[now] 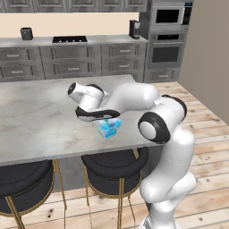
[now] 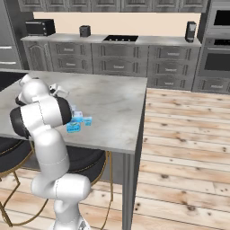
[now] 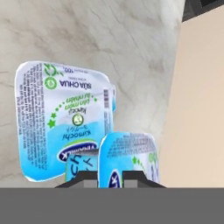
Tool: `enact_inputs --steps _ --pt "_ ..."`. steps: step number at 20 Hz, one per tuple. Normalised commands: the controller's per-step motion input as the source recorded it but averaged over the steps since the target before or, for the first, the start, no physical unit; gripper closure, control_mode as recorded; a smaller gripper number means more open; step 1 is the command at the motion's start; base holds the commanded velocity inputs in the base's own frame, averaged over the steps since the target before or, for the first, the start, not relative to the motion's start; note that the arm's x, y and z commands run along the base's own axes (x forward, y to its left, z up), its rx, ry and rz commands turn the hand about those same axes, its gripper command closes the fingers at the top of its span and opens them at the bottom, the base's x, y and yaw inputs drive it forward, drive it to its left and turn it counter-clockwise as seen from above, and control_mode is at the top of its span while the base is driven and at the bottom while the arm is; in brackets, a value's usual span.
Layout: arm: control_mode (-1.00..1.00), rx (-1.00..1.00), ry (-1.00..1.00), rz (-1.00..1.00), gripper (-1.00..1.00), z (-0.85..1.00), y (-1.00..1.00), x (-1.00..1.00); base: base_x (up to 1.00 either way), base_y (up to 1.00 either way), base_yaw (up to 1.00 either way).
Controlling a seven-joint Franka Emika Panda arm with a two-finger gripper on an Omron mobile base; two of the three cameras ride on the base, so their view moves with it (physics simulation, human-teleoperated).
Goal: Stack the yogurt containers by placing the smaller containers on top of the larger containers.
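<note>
The gripper [image 3: 110, 177] is closed narrow on the small yogurt cup [image 3: 127, 159], held between its tips near the front edge of the surface [image 1: 40, 120]. The large yogurt pack [image 3: 63, 118] lies flat on the surface just beside the cup, lid up. Judgement: the next move must carry the cup sideways over that lid.

Small light-blue translucent yogurt cup [image 3: 127, 159] cut off below by dark fingertips [image 3: 83, 178], squarish blue-and-white yogurt pack [image 1: 108, 129] half hidden under white arm, lid print too small to read there
</note>
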Motion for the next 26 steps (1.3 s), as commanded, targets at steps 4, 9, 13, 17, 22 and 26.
enact_inputs --steps 4,9,13,17,22,26 --pt "-1.0 0.0 0.0 0.0 1.0 -0.08 -0.01 0.12 0.0 0.0 0.0" --pt "-1.0 -0.01 0.0 0.0 1.0 -0.05 -0.03 0.12 0.0 0.0 0.0" --pt "-1.0 0.0 0.0 0.0 1.0 -0.04 0.0 0.09 0.0 0.0 0.0" --pt "-1.0 0.0 0.0 0.0 1.0 -0.04 0.0 0.1 0.0 0.0 0.0" --pt "-1.0 0.0 0.0 0.0 1.0 -0.05 0.0 0.1 0.0 0.0 0.0" --pt "-1.0 0.0 0.0 0.0 1.0 -0.06 0.0 0.11 0.0 0.0 0.0"
